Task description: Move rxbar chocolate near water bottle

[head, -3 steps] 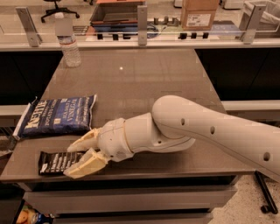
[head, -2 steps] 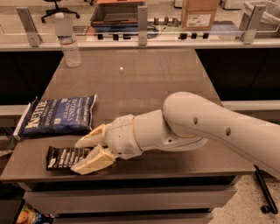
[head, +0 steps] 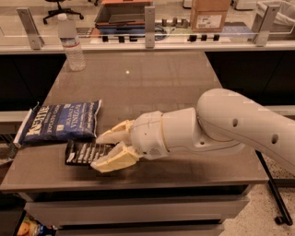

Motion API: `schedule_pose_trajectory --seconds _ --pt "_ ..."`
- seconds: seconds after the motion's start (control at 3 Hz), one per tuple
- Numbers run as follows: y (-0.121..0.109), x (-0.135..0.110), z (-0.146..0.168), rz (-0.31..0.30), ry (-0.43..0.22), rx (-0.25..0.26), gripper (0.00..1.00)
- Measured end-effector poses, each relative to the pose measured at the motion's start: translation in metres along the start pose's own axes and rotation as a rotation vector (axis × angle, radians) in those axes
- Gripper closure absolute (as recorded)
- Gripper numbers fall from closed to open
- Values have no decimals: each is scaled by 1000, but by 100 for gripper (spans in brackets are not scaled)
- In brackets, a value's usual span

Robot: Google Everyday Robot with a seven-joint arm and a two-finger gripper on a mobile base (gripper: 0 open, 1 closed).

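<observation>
The rxbar chocolate point(head: 79, 153), a flat black wrapper with white text, is near the front left of the grey table point(head: 156, 87), just in front of the blue chip bag. My gripper point(head: 97, 152) reaches in from the right and is shut on the bar's right end, one cream finger point(head: 113, 134) behind it and one in front. The water bottle point(head: 71, 44), clear with a white cap, stands upright at the far left corner of the table, well away from the bar.
A blue Kettle chip bag point(head: 60, 122) lies at the left edge, touching the bar's far side. Behind the table runs a ledge with metal posts point(head: 149, 20), a cardboard box point(head: 209, 14) and a dark tray point(head: 122, 14). The table's front edge is close to the gripper.
The gripper and the bar have moved together to the right and slightly away from the front edge, closer to the chip bag. The bag and bottle have not moved.
</observation>
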State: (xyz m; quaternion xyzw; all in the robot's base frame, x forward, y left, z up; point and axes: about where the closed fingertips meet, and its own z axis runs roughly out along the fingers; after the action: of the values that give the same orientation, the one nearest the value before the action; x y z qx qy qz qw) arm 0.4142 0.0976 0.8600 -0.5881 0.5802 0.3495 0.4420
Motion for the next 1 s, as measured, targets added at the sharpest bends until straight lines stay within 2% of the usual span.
schedule_pose_trajectory --seconds 0.33,0.67,1.0 --pt "-20 4 -26 46 -9 123 100" --pt "-56 8 -61 94 -17 299 100" --pt "-93 5 -92 116 -6 419 100"
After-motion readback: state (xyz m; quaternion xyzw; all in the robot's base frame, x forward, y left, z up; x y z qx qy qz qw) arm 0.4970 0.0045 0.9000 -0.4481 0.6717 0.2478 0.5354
